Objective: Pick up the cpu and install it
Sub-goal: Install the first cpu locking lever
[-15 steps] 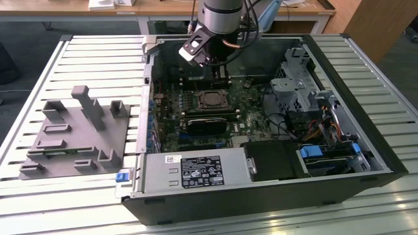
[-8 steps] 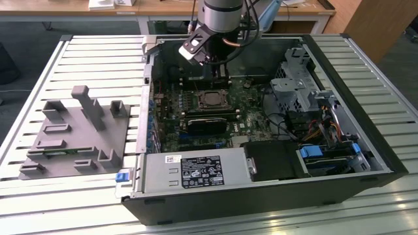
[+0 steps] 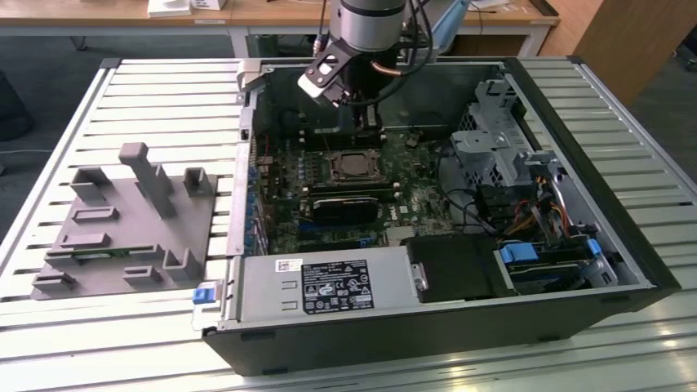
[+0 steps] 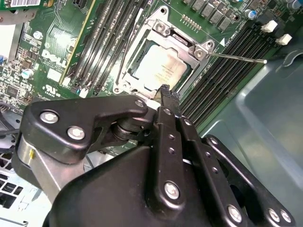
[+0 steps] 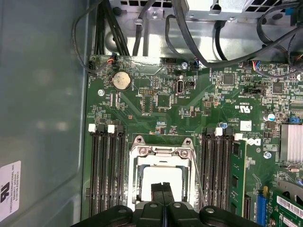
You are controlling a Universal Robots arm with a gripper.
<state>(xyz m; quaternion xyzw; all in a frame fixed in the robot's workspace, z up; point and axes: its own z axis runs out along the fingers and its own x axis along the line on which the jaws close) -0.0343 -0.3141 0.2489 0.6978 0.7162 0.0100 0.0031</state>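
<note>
We see the cpu (image 4: 161,71) lying in its socket (image 4: 142,42) on the motherboard (image 5: 199,109), framed by the metal retention bracket, whose thin lever (image 4: 236,57) sticks out sideways, unlatched. In the exterior view the open computer case (image 3: 610,245) lies on the slatted counter (image 3: 153,90), taking up the side toward the exterior view's right, with a gray fixture (image 3: 120,237) beside it toward the counter's other edge.

Our pincer (image 5: 163,189) hangs just above the socket. In both wrist views its two fingertips are pressed together with nothing between them, so it is clenched and empty, and the chip appears to be free of it.

From here we judge the main risks to be these. The chip may not be fully seated: if one corner rides on the socket's frame, any push from above could bend the contacts beneath. The clenched tips are close over the shiny lid, so a small descent or drift could scrape it or nudge it askew. The loose lever and the memory slots (image 5: 106,165) on either side are near enough to catch a finger on a sideways move.
</note>
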